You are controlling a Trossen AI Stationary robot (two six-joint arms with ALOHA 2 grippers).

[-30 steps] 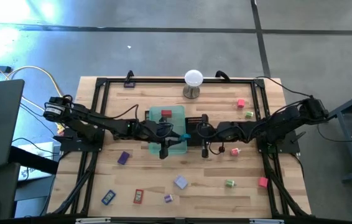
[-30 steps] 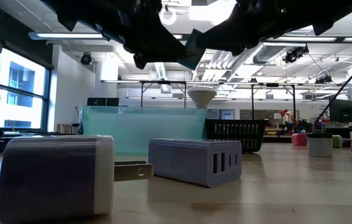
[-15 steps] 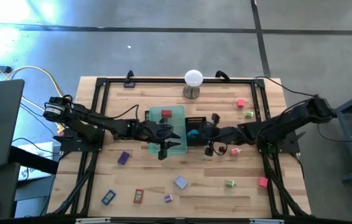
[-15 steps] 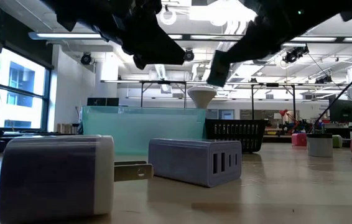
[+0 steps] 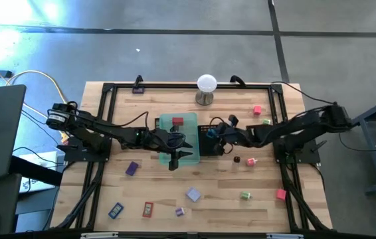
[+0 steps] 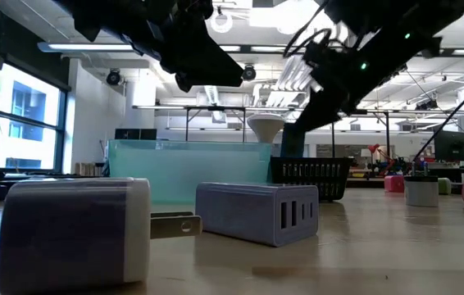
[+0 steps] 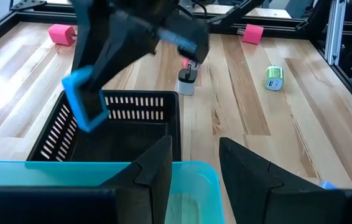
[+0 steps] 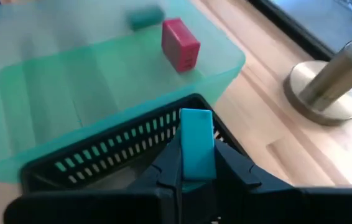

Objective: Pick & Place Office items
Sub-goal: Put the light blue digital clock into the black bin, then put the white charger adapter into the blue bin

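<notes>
Above the black mesh tray, the right gripper pinches a flat teal block between its fingers, holding it over the tray's opening. Just beside that tray, over the translucent green tray where a red block lies, the left gripper hovers with fingers narrowly parted and holding nothing. Other office items lie scattered on the wooden table around both trays
</notes>
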